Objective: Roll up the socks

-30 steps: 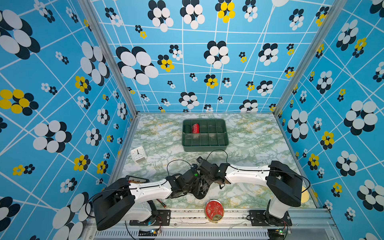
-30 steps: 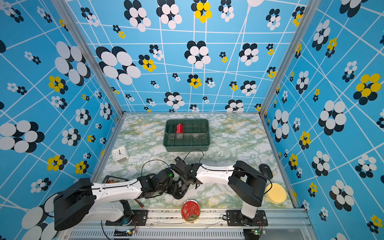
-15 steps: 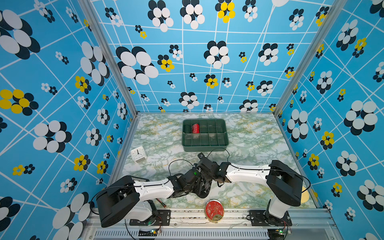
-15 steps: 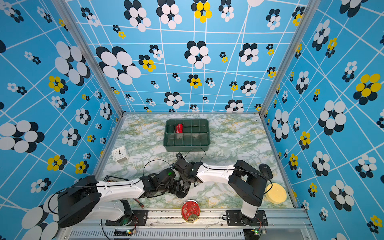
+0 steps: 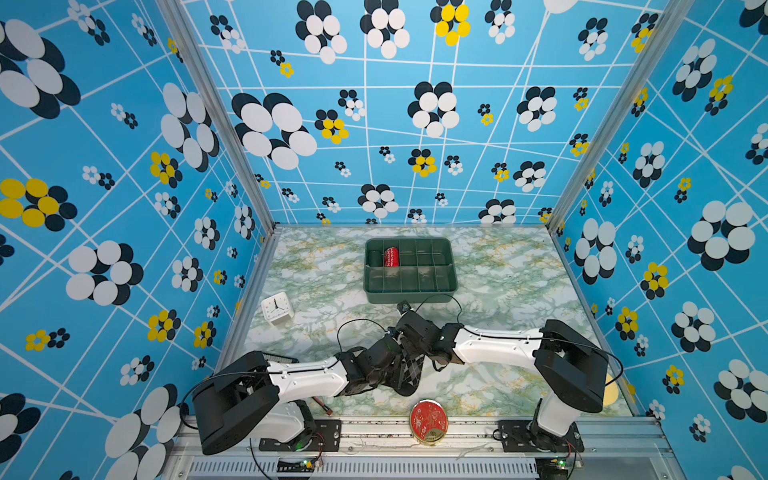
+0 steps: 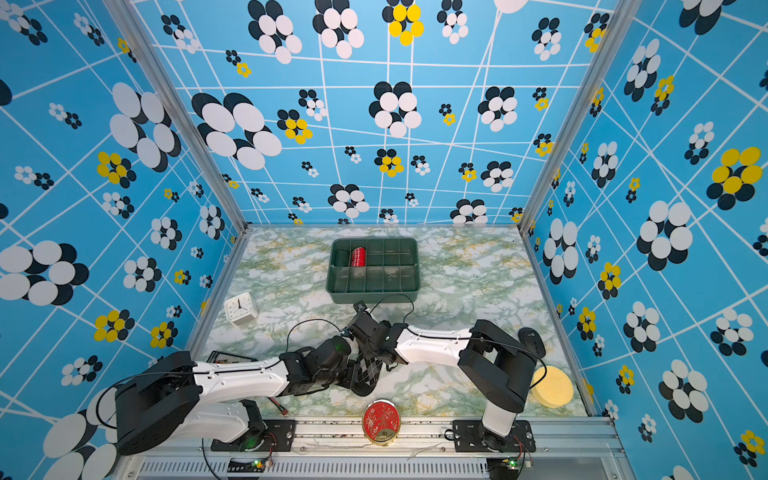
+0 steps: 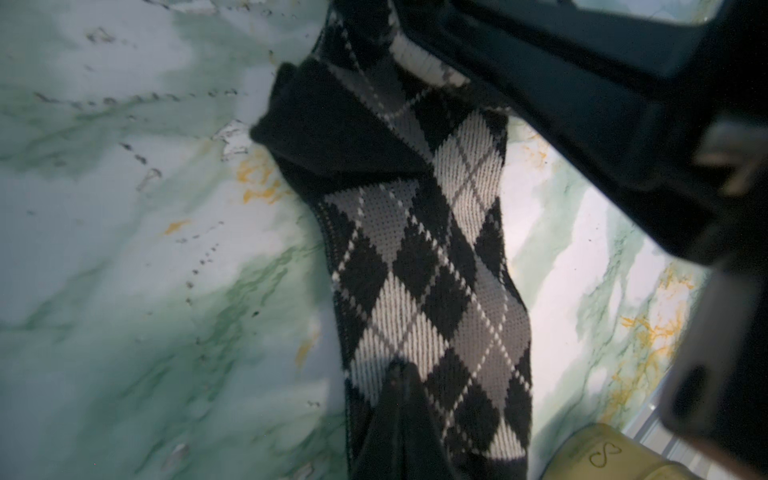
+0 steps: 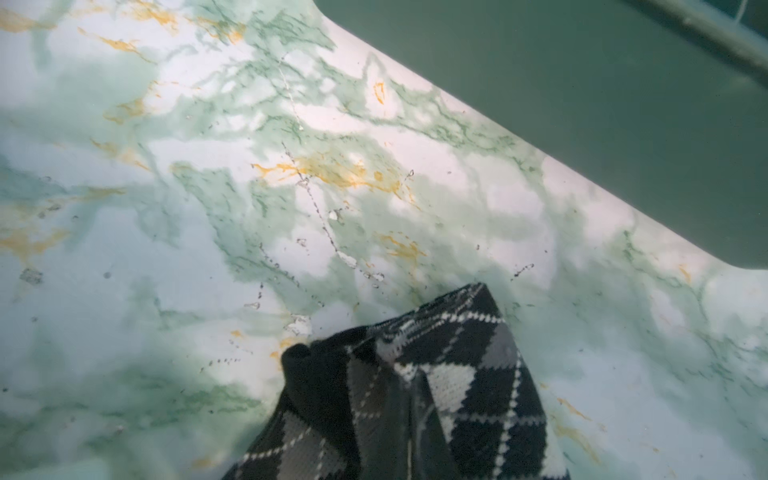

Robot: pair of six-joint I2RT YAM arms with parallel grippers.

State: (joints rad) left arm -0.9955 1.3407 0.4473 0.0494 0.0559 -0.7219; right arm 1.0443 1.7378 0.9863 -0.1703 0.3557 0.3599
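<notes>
Socks (image 5: 409, 370) near the middle of the front edge of the bench (image 5: 498, 291), between the green tray (image 5: 409, 296) and the round red tin (image 5: 429, 420). Black cloth with grey and white diamonds, pulled out long between the two arms, black toe end low by the bench.

Left tool (image 7: 398, 388) pinched tight on the diamond part, plain to see in the left wrist view. Right tool (image 5: 408, 352) squeezed together too, on the other end of the socks by the look of it, tips hidden in the cloth.

Soft, light, floppy stuff. Likely to sag, twist and slip loose. No fear of breaking. Best to grab both layers together at a plain black end, lay them flat, then roll tight from there. Not rolled yet.
</notes>
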